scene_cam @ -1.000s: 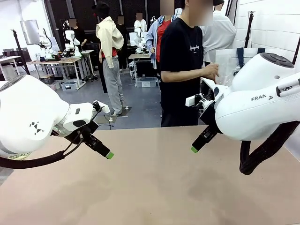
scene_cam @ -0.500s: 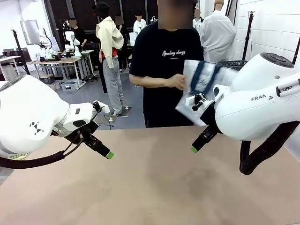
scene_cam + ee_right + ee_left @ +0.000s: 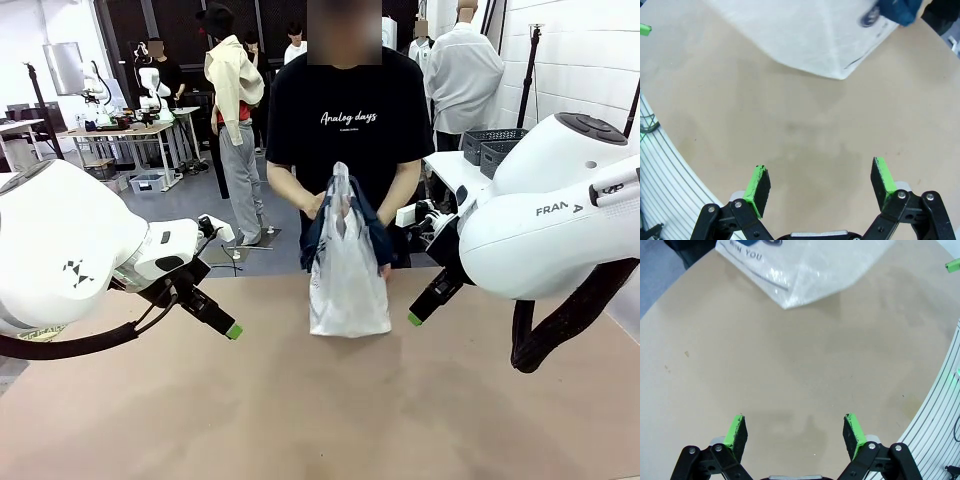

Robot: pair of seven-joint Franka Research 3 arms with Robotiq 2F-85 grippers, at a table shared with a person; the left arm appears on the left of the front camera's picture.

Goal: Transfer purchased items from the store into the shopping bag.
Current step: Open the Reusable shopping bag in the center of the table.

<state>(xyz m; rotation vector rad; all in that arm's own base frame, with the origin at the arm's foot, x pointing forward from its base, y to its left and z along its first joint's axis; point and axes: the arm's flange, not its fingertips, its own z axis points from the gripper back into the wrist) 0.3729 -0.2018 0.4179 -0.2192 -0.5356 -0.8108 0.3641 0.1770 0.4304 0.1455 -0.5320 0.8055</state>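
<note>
A person in a black T-shirt stands at the far side and holds the shopping bag [image 3: 348,268] upright by its navy handles, its bottom at the table's far edge. The translucent white bag [image 3: 810,265] lies at the top of the left wrist view, and the bag [image 3: 805,35] also sits at the top of the right wrist view. My left gripper [image 3: 232,330] hovers over the table left of the bag, open and empty [image 3: 796,431]. My right gripper [image 3: 413,318] hovers right of the bag, open and empty [image 3: 821,182]. The purchased items are out of view.
The tan table [image 3: 320,410] spreads bare between and in front of the grippers. Grey baskets [image 3: 495,145] stand on a white surface behind the person at the right. Other people and work tables stand far back.
The person turned from the right, brought the bag across and lowered it to the table's far edge in front of them. Neither arm has moved.
</note>
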